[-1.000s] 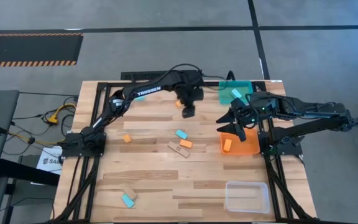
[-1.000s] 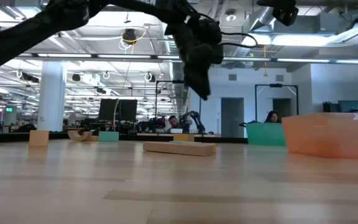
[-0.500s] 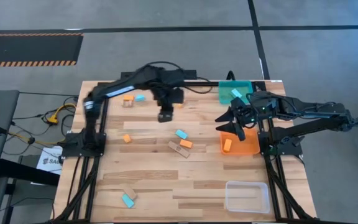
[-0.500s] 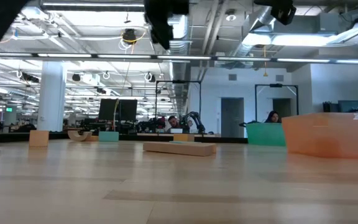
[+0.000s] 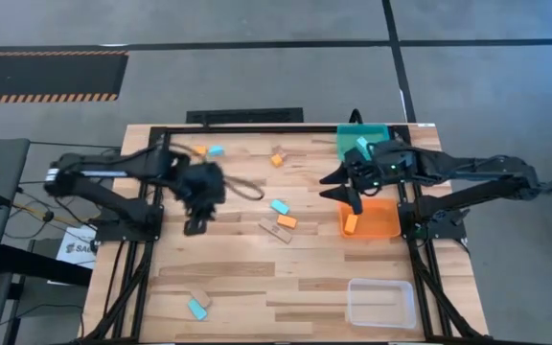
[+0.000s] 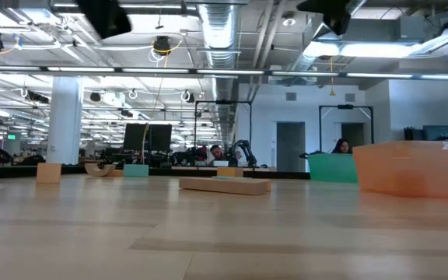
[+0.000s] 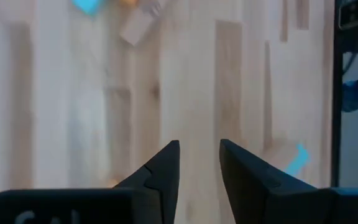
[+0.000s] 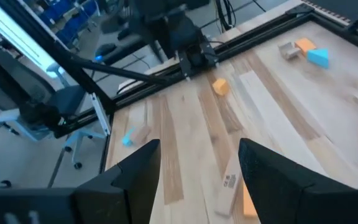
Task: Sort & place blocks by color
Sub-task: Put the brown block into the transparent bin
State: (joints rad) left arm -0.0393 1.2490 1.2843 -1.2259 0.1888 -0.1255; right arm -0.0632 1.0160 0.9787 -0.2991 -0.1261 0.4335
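Note:
Small blocks lie scattered flat on the wooden table (image 5: 247,273): an orange (image 5: 199,150) and a cyan one (image 5: 216,150) at the far left, a tan-and-orange pair (image 5: 277,158), a cyan (image 5: 279,206), orange (image 5: 287,221) and tan (image 5: 274,230) cluster mid-table, and a tan (image 5: 196,295) and cyan (image 5: 197,309) pair near the front. My left gripper (image 5: 196,226) (image 7: 199,168) hangs above bare table at the left, its fingers slightly apart with nothing between them. Beside the orange bin (image 5: 383,230), my right gripper (image 5: 343,192) (image 8: 197,168) hovers wide open, holding nothing.
The orange bin holds an orange block (image 5: 351,223). A teal bin (image 5: 348,146) at the far right holds a cyan block (image 5: 363,144). A clear bin (image 5: 381,302) stands at the near right. Black frame rails run along the table's left, right and far edges.
My left arm has swung quickly from the far middle of the table, beside the tan-and-orange pair, back toward the left edge and nearer, rising as it went, carrying nothing. My right gripper has edged slightly toward the table's left, still open.

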